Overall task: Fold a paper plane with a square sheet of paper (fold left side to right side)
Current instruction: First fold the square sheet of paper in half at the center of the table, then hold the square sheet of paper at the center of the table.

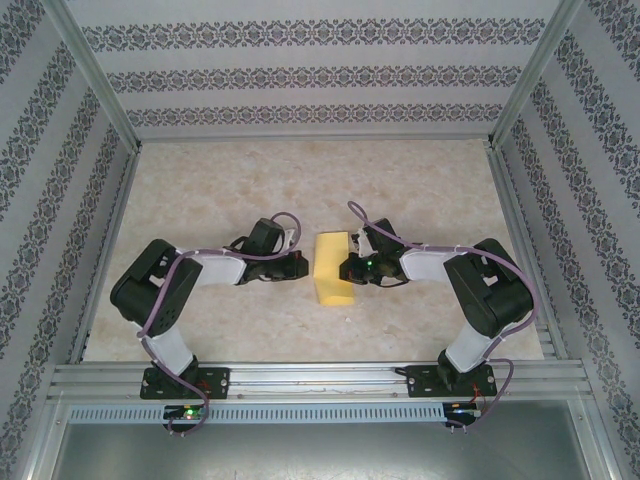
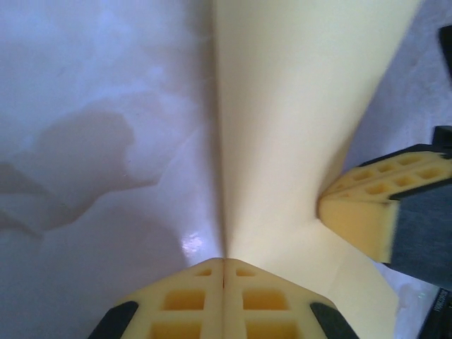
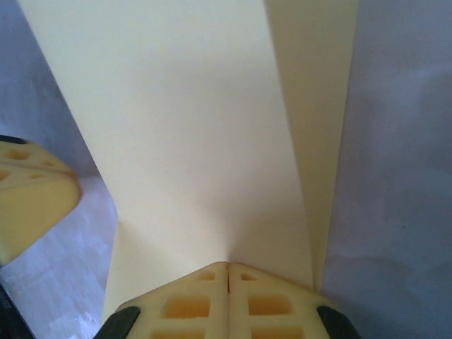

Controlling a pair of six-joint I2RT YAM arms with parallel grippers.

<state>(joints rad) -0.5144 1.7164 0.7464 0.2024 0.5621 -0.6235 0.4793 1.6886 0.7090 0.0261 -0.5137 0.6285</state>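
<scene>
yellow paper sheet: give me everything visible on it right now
The sheet of paper is plain pale yellow, thin, matt and unprinted. From above it reads as a rectangle, long sides running away from the arm bases, apparently folded over; the right wrist view shows a second layer along one long side. It sits in the middle of the table between the arms and seems bowed up where gripped. The left gripper is shut just short of its left edge, the right gripper on its right edge.

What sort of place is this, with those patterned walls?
Probably a purpose-built robot test booth: aluminium frame rails, patterned wallpaper panels around a marble-look tabletop, and two black-and-white robot arms bolted at its edge, one pinching a yellow paper sheet.
</scene>
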